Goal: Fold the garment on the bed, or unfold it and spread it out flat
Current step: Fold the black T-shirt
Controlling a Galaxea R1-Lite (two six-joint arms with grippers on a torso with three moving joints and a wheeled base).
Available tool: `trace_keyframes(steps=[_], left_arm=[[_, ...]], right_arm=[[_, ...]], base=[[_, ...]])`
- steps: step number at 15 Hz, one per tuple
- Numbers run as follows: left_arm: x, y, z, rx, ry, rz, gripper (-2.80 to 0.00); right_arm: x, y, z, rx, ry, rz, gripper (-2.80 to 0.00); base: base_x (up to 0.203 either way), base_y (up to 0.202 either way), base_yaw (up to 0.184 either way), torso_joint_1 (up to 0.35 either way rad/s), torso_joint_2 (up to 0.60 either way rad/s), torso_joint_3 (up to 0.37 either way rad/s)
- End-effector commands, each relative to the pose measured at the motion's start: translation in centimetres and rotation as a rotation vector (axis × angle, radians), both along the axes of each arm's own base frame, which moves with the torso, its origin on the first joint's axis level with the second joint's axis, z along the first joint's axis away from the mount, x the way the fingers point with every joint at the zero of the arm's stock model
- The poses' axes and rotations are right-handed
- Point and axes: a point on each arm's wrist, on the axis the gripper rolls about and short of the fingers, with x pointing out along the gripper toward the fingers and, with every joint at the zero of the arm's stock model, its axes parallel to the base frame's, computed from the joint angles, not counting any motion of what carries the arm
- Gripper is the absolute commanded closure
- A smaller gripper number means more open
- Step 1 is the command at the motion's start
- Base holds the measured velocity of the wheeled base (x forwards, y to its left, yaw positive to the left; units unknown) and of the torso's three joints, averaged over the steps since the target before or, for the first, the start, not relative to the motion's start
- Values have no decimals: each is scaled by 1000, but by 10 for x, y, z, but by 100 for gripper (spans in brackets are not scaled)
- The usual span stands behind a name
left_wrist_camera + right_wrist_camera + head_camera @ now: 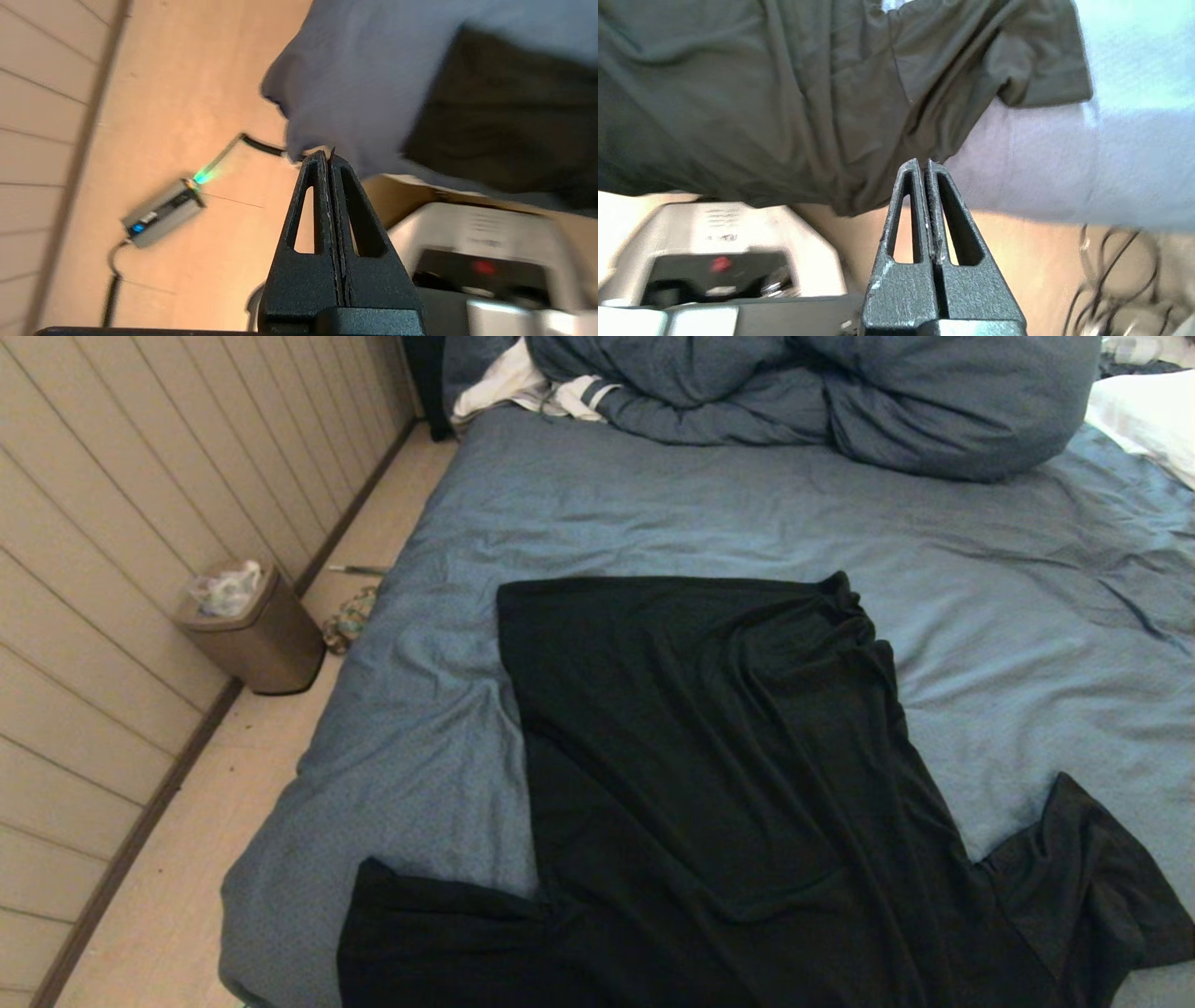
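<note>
Thin matt black cloth garment [709, 784] on wrinkled cloth bed [653, 513].

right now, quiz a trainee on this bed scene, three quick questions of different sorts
1. True or false: the left gripper is shut on the garment.
2. Which lies at the far end of the bed? A) a bunched duvet B) a laptop C) a pair of shoes
3. What stands on the floor by the wall, left of the bed?

Key:
1. False; both it and the right gripper are shut on nothing, off the bed's near edge.
2. A
3. A small brown bin.
</note>
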Motion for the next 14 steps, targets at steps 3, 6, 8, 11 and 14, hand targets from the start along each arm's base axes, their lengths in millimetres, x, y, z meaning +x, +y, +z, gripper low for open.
trace_keyframes(steps=[3,6,8,11,14], left_arm=[[13,-2,-76,39,-65,12,0],[19,-2,-85,35,-110,4,0],[20,-2,-85,137,-116,-33,0],[27,-3,-82,212,-213,-69,0],[36,-1,-80,231,-378,12,0]], right_arm=[[4,1,-43,79,-27,-27,0],[28,1,-57,54,-187,-14,0],[36,1,-60,-12,-304,21,0],[36,2,-64,-51,-266,52,0],[36,2,-64,-49,-266,52,0]], base=[[0,0,0,0,0,0],[0,0,0,0,0,0],[0,0,0,0,0,0],[0,0,0,0,0,0],[0,0,0,0,0,0]])
